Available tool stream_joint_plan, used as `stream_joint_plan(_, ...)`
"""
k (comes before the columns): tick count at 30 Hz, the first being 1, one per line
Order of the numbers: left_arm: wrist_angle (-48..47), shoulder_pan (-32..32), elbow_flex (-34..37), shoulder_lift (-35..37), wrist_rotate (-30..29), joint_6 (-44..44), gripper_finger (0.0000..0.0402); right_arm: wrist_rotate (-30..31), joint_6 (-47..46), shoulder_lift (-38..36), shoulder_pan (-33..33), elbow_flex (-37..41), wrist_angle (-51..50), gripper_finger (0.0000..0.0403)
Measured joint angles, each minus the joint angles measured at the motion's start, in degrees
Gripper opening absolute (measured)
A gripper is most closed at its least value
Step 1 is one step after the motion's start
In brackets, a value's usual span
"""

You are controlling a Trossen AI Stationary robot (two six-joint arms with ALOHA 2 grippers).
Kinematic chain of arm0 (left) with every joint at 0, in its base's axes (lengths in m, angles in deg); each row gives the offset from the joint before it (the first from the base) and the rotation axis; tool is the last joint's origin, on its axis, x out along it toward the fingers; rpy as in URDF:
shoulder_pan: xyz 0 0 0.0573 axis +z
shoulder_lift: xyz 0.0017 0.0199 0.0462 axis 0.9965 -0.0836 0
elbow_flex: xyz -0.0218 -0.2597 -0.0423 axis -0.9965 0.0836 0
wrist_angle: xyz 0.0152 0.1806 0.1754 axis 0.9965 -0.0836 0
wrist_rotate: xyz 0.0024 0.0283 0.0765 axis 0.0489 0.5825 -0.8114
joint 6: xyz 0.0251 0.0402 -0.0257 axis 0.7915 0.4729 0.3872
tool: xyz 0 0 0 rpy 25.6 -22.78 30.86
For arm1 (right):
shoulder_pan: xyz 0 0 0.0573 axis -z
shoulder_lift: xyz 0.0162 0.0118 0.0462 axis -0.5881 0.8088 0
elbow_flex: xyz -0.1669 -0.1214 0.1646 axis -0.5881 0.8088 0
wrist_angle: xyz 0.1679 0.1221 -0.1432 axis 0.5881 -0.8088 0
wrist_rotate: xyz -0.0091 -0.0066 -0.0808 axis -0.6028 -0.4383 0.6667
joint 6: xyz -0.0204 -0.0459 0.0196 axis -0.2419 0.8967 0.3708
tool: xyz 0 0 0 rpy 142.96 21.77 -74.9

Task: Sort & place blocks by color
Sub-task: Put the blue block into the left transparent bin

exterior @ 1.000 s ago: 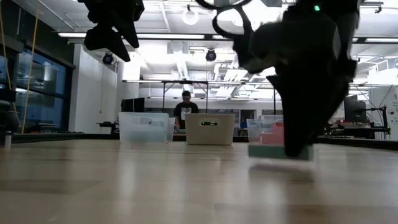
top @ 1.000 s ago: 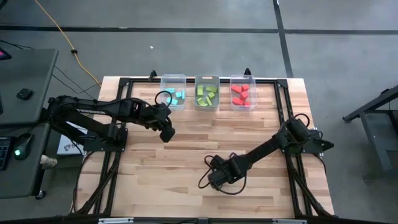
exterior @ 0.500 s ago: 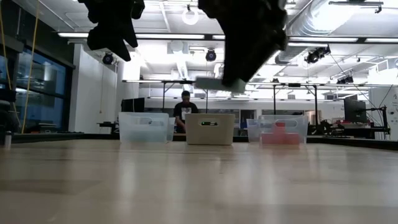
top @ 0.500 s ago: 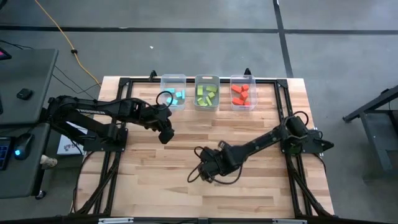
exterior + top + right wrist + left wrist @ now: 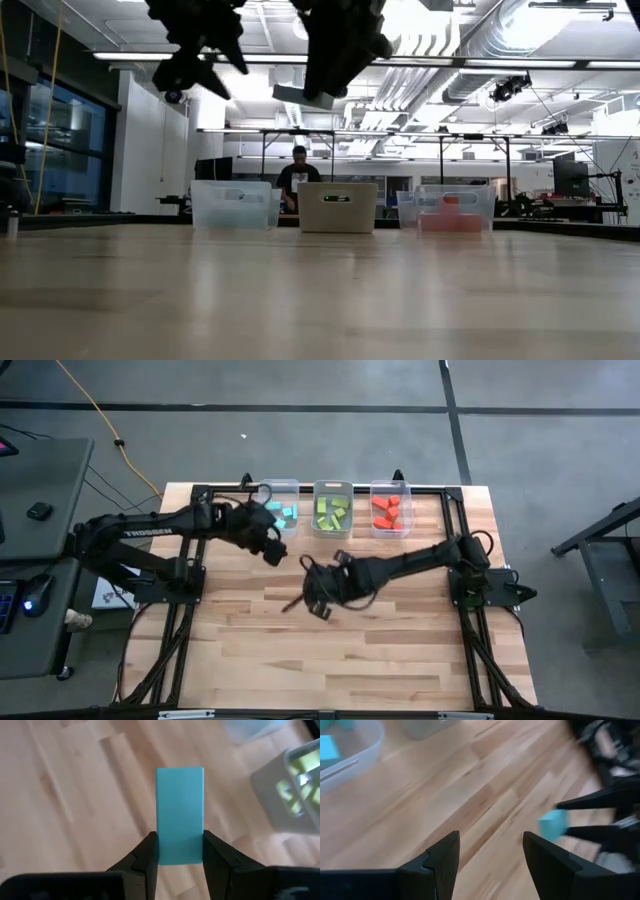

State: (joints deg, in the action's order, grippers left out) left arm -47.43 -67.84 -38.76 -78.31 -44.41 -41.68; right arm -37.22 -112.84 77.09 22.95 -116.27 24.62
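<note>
A light blue bar block [image 5: 180, 812] hangs well above the table's middle, with my right gripper [image 5: 180, 851] [image 5: 316, 598] shut on it; in the low view the block [image 5: 300, 97] shows high over the wood. My left gripper [image 5: 490, 851] [image 5: 273, 552] hovers open in the air just near of the blue bin [image 5: 279, 510], with nothing between its fingers. The left wrist view shows the held block [image 5: 553, 825] farther off. More blue blocks lie in the blue bin, green ones in the middle bin [image 5: 332, 510], red ones in the right bin [image 5: 390, 510]. My right gripper pinches the bar's two long sides [image 5: 161, 851] between its two fingers, at the end nearest the wrist. The fingers slant down from the table's right and lie along the bar, which sticks out past the fingertips. The bar is lifted clear of the table.
The three clear bins stand in a row at the table's far edge, inside a black frame [image 5: 440, 490]. Bare wood [image 5: 330, 660] spreads across the near half of the table. Beyond the table, a person [image 5: 299, 175] stands in the room.
My right gripper has risen from the table with the blue bar, lifting it clear, and has swung toward the table's left and far side while rolling its wrist. My left gripper has moved a little toward the far edge, staying open.
</note>
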Motion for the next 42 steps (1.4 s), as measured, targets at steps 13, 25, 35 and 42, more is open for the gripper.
stream_joint_plan(13, 10.3, 10.1, 0.0, 0.0, 14.2, 1.0, 0.0197, -1.8, 13.0, 0.0, 9.2, -4.4, 3.0, 0.0097)
stream_joint_plan(25, 10.6, 14.6, 0.0, -1.1, 15.0, 4.1, 0.0197, -3.2, 18.7, -0.1, 14.0, -6.3, 7.7, 0.0097)
stream_joint_plan(35, 11.2, 14.5, 0.0, -3.5, 17.6, 5.7, 0.0197, -3.6, 21.2, -0.1, 14.2, -6.3, 12.0, 0.0097)
stream_joint_plan(42, 13.6, 14.6, 0.0, -3.5, 17.9, 5.7, 0.0174, -3.8, 21.3, -0.1, 14.3, -6.3, 12.0, 0.0097)
